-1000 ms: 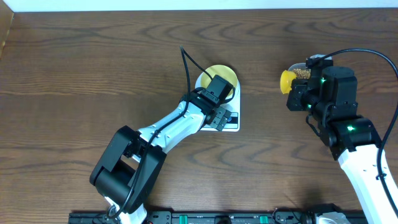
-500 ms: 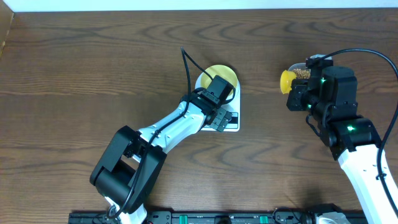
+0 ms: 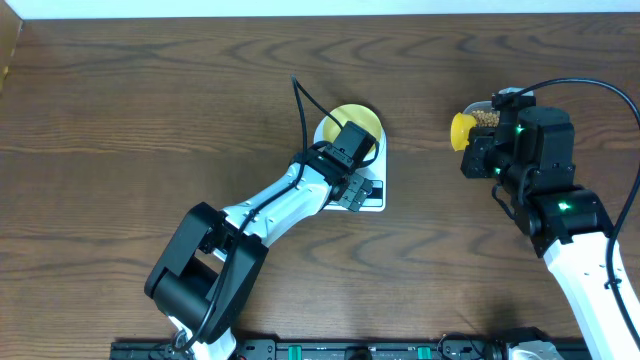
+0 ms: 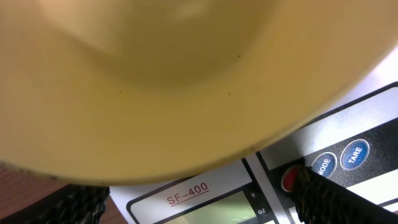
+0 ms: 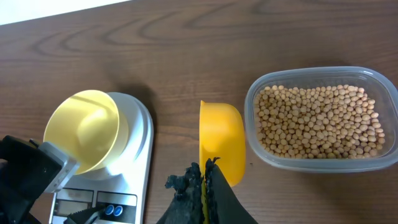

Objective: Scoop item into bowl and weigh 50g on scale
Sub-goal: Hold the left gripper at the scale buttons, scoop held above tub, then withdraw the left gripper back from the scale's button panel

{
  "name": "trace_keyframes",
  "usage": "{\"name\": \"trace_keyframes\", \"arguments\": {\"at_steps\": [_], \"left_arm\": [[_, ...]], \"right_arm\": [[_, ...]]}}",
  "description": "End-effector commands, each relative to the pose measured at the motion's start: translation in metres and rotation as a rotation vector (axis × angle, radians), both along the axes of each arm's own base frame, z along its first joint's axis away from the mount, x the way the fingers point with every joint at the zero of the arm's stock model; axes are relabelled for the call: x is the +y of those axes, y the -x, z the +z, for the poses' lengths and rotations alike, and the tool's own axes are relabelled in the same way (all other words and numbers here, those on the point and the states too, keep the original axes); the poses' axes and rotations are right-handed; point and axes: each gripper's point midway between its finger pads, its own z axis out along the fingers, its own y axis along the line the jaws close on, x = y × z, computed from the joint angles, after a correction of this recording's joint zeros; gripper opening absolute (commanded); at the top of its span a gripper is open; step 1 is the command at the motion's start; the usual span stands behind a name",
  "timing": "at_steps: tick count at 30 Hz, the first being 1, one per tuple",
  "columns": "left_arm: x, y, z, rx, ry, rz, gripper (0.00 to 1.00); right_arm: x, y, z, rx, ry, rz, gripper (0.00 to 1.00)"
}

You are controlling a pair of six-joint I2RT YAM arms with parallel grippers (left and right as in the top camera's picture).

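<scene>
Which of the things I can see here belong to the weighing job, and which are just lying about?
Job: small round tan beans in clear plastic tub; pale-yellow round bowl on white digital scale; bright yellow plastic scoop in shut right gripper.
Just lying about: dark wooden table; black looping cable.

In the left wrist view, the scale [image 4: 155,194] is showing the model mark "SF-400" in red, underlined characters on the pale front panel, just above the display [image 4: 205,213]. At that window's right edge a small "oz" is showing in white print. Further right, on the dark part of the panel, 2 round buttons are carrying white capitals: the left blue button [image 4: 323,165] is reading "MODE" and the right blue button [image 4: 355,155] is reading "TARE". In the overhead and right wrist views the lettering is coming out too small to read.
</scene>
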Motion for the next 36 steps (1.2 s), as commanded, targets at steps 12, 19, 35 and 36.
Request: {"name": "trace_keyframes", "arguments": {"at_steps": [12, 19, 35, 36], "left_arm": [[0.006, -0.002, -0.006, -0.012, -0.036, 0.004, 0.97], [0.007, -0.001, -0.007, -0.005, -0.041, 0.004, 0.97], [0.015, 0.009, -0.017, 0.025, -0.063, 0.003, 0.97], [0.014, 0.009, -0.017, 0.024, -0.063, 0.003, 0.97]], "right_arm": [[-0.004, -0.004, 0.009, -0.026, 0.017, -0.007, 0.01], [-0.004, -0.004, 0.009, -0.025, 0.017, -0.007, 0.01], [-0.004, -0.004, 0.009, -0.026, 0.018, -0.007, 0.01], [-0.004, -0.004, 0.009, -0.026, 0.018, -0.007, 0.01]]}}
